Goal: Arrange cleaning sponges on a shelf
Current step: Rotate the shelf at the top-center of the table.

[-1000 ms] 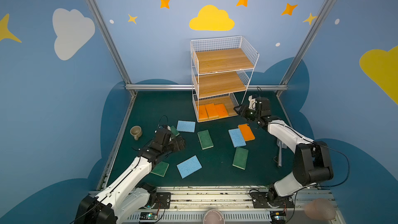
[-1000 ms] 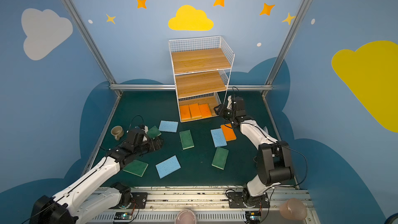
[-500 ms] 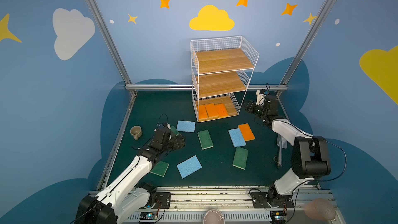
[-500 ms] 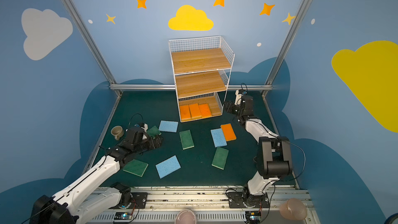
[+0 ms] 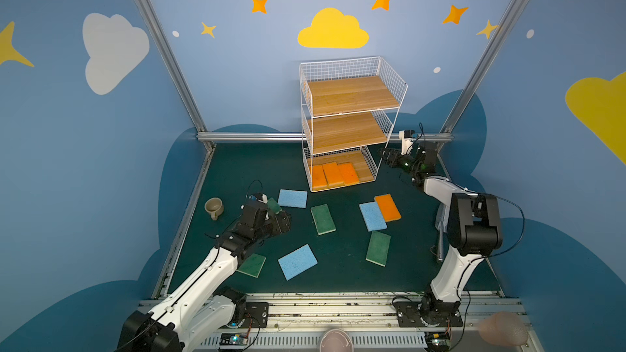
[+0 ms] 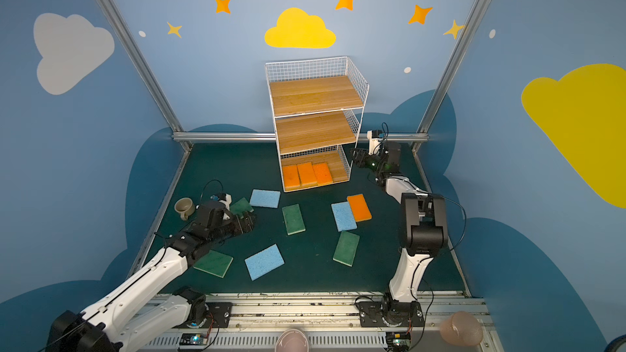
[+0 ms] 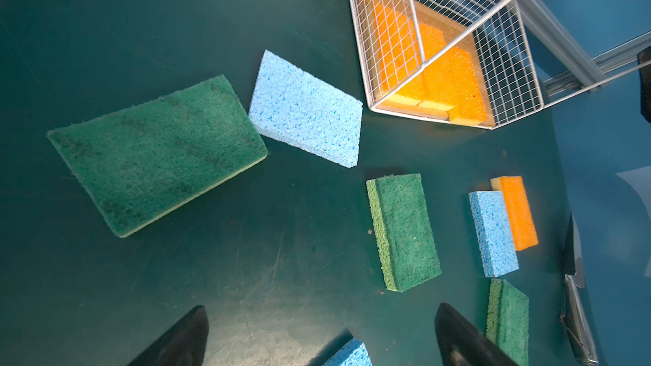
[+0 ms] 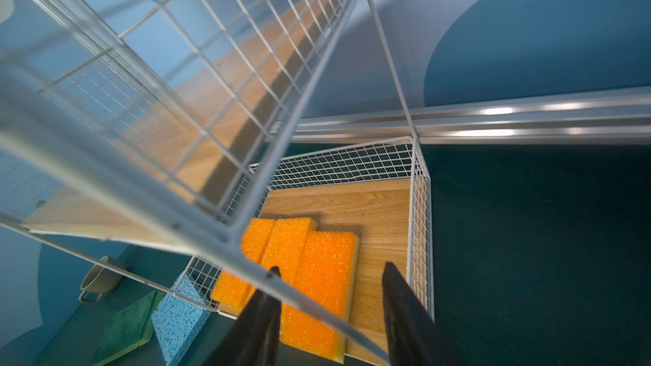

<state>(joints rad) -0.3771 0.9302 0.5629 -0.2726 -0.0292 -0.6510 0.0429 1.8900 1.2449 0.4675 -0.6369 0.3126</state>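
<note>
Altogether eleven sponges show in both top views: four orange, four dark green, three light blue. One shelf [image 5: 352, 96] of three tiers stands at the back of the worktop [image 5: 338, 286]. Its bottom tier holds three orange sponges [image 5: 333, 174], flat and side by side toward the left of the plank, orange faces up. The right wrist view shows yellow at their edges.

The fourth orange sponge [image 5: 388, 207] lies on the worktop, long edge against a light blue sponge [image 5: 372, 216]. A second blue sponge [image 5: 292, 198] lies near the shelf's front left corner, and a third blue sponge [image 5: 297, 266] lies nearer the front rail.

Of the greens, a middle green sponge [image 5: 322, 219] lies between the first two blues. A right green sponge [image 5: 378, 248] sits just in front of the blue-and-orange pair. A front green sponge [image 5: 251, 265] is partly under the left arm [image 5: 203, 275]. A far green sponge [image 7: 158, 153] sits with a corner against the second blue sponge.

One beige cup [image 5: 213, 207] stands near the worktop's left edge; its inside is too small to read.

The left jaws are spread wide with nothing between them, above bare worktop near the far green sponge. The right jaws stand partway apart, holding nothing, just outside the shelf's right wall at the bottom tier.
</note>
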